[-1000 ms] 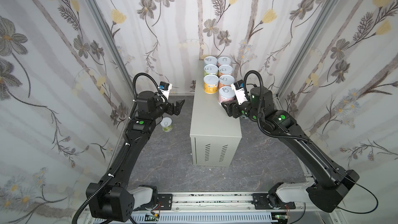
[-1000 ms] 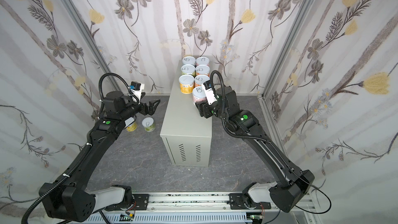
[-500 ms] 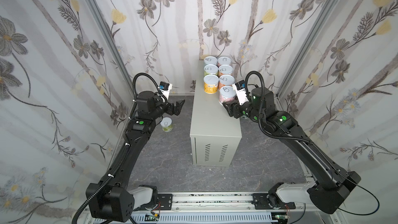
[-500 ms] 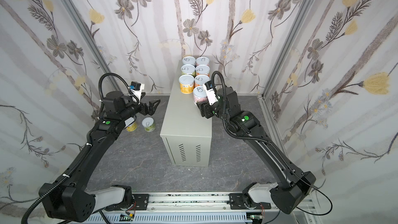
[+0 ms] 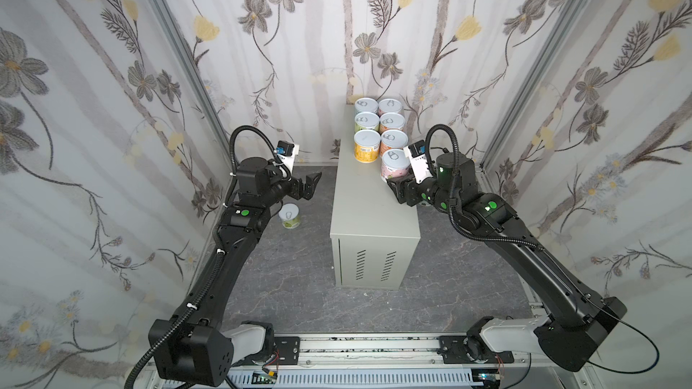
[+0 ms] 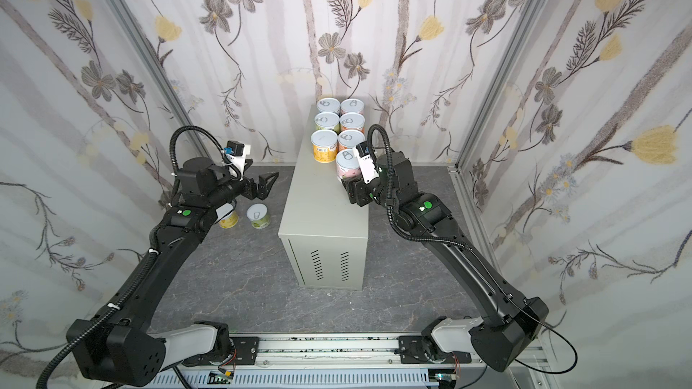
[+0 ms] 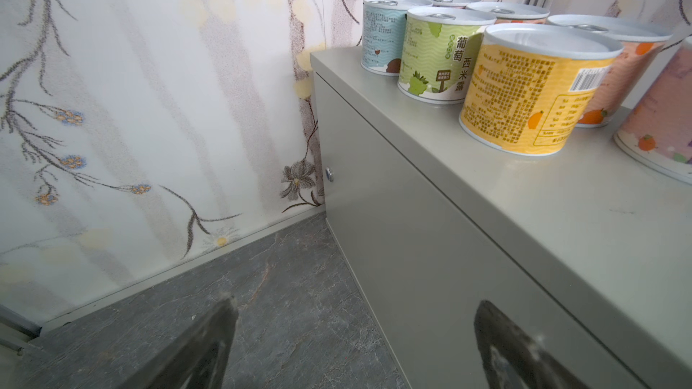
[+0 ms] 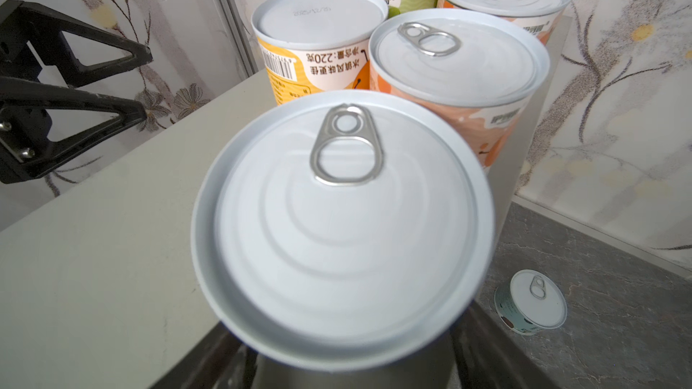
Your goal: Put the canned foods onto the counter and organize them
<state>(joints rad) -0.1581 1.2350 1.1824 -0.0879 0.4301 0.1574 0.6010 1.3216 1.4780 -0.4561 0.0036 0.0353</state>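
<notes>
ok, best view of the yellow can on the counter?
Left wrist: the yellow can is close, side-on, label and barcode readable. Right wrist shows its tabless top, lower half behind the nearest can. Both top views show it small, from above.

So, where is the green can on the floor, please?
In both top views the green can stands upright on the floor, left of the counter, near the left hand.
</notes>
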